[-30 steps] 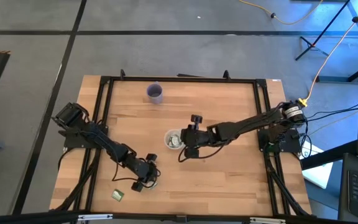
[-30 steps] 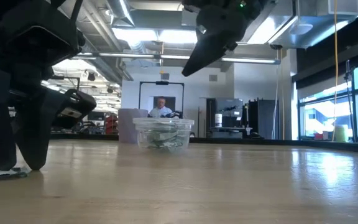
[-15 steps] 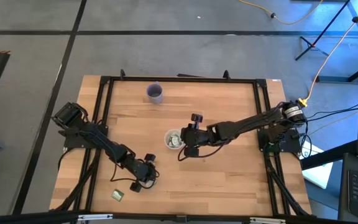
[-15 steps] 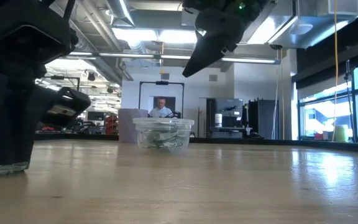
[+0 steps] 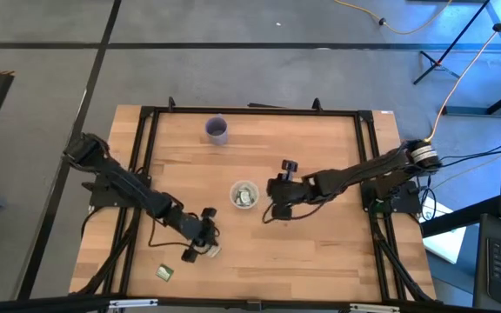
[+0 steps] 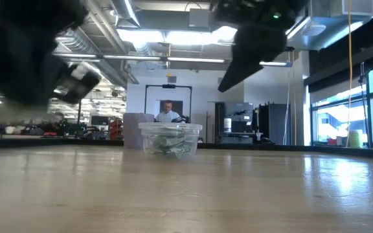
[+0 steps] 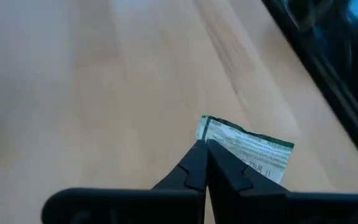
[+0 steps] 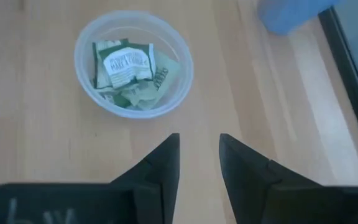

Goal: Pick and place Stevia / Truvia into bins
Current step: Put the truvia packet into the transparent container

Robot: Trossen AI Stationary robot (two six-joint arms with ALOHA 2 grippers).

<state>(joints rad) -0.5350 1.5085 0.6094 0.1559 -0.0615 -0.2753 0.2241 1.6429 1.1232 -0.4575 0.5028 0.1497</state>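
My left gripper (image 5: 205, 248) (image 7: 205, 144) is shut on a green-and-white Stevia sachet (image 7: 248, 152) above the near-left part of the table. Another sachet (image 5: 164, 273) lies flat near the table's front edge. The bin, a clear plastic cup (image 5: 244, 195) (image 8: 133, 65) (image 6: 170, 138), stands mid-table with several sachets in it. My right gripper (image 5: 270, 209) (image 8: 199, 138) hangs open in the air just right of the cup, its fingers bare. In the low view the left gripper (image 6: 31, 58) is a dark blur at the upper left. My left gripper pinches the sachet's end, by a corner (image 7: 211, 130), between its two fingertips. The fingers slant down from above. Most of the sachet juts out to one side of the fingertips, tilted and lifted clear of the table.
An opaque purple cup (image 5: 217, 130) stands near the table's far edge. A black frame (image 5: 146, 156) runs round the wooden tabletop. Bare wood lies between the left gripper and the clear cup. A person shows far off in the room behind (image 6: 168, 113).
My left gripper has shut on the sachet that lay on the table and risen with it, so the sachet now hangs clear of the wood. My right gripper, still open, has drawn back from the cup toward the table's right edge.
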